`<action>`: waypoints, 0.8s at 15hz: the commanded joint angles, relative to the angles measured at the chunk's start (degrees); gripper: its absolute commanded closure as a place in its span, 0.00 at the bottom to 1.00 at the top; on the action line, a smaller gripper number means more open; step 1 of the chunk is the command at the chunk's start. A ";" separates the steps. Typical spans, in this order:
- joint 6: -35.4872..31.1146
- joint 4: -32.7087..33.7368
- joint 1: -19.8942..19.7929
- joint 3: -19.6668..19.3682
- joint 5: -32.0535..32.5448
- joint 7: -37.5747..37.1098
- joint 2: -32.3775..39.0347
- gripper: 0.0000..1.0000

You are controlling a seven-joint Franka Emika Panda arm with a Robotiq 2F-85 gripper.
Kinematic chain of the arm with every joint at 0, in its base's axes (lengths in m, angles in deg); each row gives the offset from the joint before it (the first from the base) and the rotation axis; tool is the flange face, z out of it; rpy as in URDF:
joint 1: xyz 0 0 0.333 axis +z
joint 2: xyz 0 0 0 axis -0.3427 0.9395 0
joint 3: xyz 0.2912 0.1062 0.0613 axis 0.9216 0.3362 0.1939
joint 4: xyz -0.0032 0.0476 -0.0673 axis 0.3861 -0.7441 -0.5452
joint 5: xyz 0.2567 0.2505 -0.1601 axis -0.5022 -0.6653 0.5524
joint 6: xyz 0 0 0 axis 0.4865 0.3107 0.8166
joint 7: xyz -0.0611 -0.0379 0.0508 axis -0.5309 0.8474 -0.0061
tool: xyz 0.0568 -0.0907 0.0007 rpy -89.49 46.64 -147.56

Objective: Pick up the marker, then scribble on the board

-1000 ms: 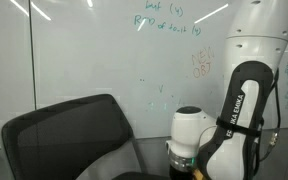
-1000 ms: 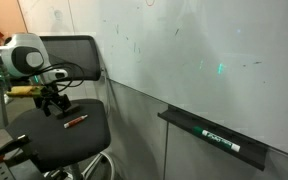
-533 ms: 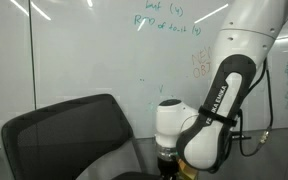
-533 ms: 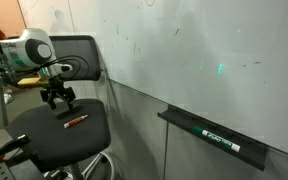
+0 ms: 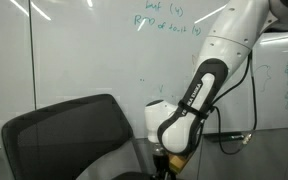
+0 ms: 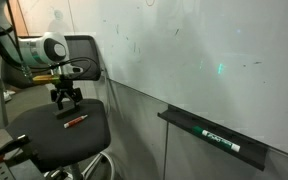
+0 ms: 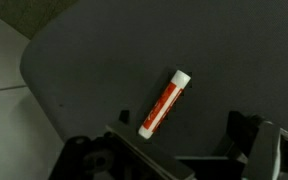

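Observation:
The marker, reddish with white ends, lies flat on the black chair seat. In the wrist view it sits just ahead of my gripper, nearer the left finger. In an exterior view the marker lies on the seat just below my gripper, which hangs over it with fingers pointing down. The gripper is open and empty. In an exterior view the gripper is low at the frame's bottom edge and the marker is hidden. The white board with faint green writing fills the wall behind.
The black mesh chair back rises beside the arm and also shows behind the gripper in an exterior view. A dark ledge under the board holds a pen-like stick. Light floor lies beyond the seat's edge.
My arm has shifted a little, carrying the open gripper over the seat closer to above the marker. The marker has not moved.

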 commanded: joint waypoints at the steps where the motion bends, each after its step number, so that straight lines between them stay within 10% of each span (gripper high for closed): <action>1: 5.89 5.49 -4.96 3.97 1.03 0.13 4.09 0.00; 12: 9.47 11.73 -11.35 6.88 0.89 2.67 10.70 0.00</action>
